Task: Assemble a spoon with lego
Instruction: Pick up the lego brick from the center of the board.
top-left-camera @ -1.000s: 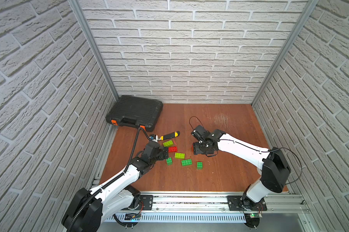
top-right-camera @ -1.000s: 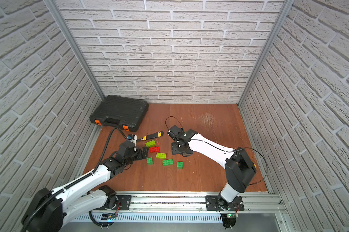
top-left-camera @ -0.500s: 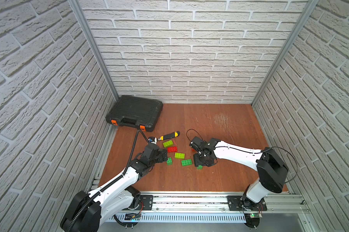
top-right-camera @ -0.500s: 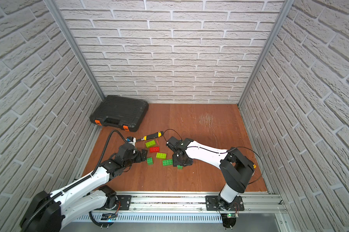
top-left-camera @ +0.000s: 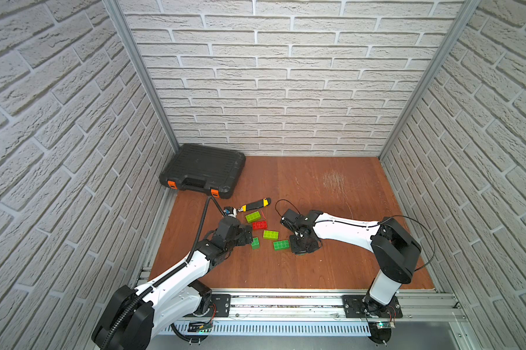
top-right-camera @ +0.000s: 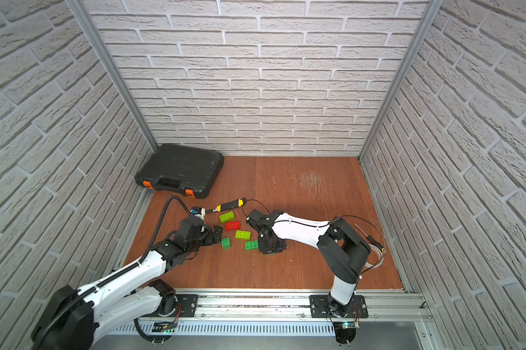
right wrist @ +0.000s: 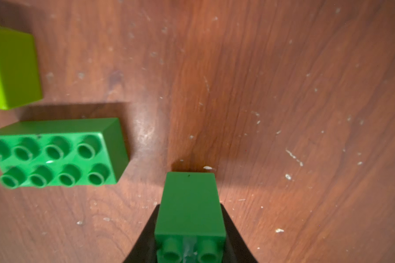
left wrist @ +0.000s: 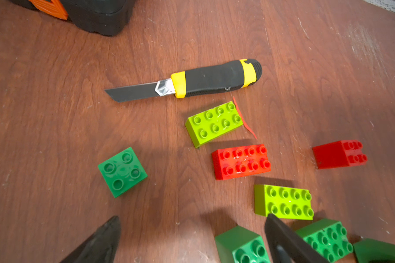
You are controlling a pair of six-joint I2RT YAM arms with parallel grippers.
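Right gripper (top-left-camera: 303, 246): clenched on a small dark green brick (right wrist: 189, 205), studs toward the wrist. Lifted or resting on the desk (top-left-camera: 316, 188), cannot tell.
Left gripper (left wrist: 193, 217): spread wide, holding nothing. One finger (left wrist: 283, 241) is just beside a dark green square brick (left wrist: 242, 246).
Lego (top-left-camera: 270, 234): all loose, none joined, lying between the two grippers, left of the desk's middle and nearer its front edge.
Spoon: not started.
Risk, slip: the grip looks shallow, so the held brick may pivot when pressed onto studs.
Risk, nudge: the dark green oblong (right wrist: 55, 157) lies near the held brick and a sideways move could shove it.
Risk, knife: the utility knife (left wrist: 192, 82) has its blade out, close to the bricks, and a left reach could catch it.
Risk, arms: both grippers work the same small patch and could clash.
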